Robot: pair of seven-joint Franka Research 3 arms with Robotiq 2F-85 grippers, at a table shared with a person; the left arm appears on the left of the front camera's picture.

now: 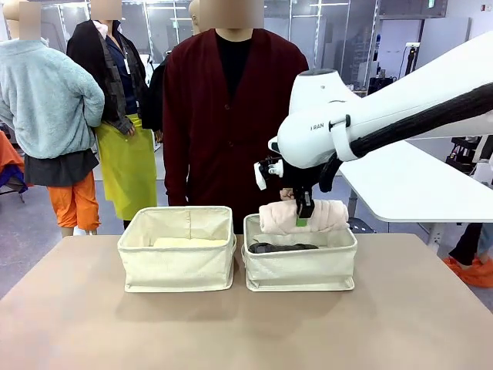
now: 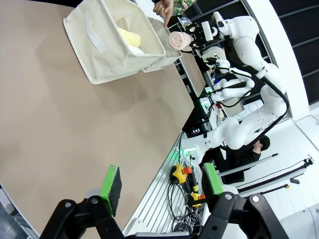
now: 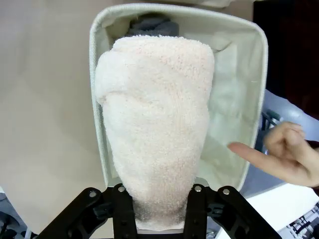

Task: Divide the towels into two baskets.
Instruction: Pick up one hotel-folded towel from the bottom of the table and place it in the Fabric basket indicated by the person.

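My right gripper [image 1: 303, 218] hangs over the right basket [image 1: 300, 271], shut on the cream-pink towel [image 1: 302, 216]. In the right wrist view that towel [image 3: 154, 124] sits pinched between the fingers of the right gripper [image 3: 159, 206], above the basket's rim [image 3: 98, 74]. A dark grey towel [image 1: 281, 247] lies in the bottom of this basket and shows past the pink roll as a grey towel [image 3: 152, 24]. The left basket [image 1: 177, 266] holds a pale yellow towel [image 1: 189, 242]. My left gripper [image 2: 162, 184] is open above bare table, far from the left basket [image 2: 107, 55].
A person in a dark red cardigan [image 1: 231, 116] stands behind the baskets. The person's hand [image 3: 284, 154] points a finger at the right basket's far side. The tan table [image 1: 246, 331] is bare in front of the baskets. A white table [image 1: 416, 189] stands at the right.
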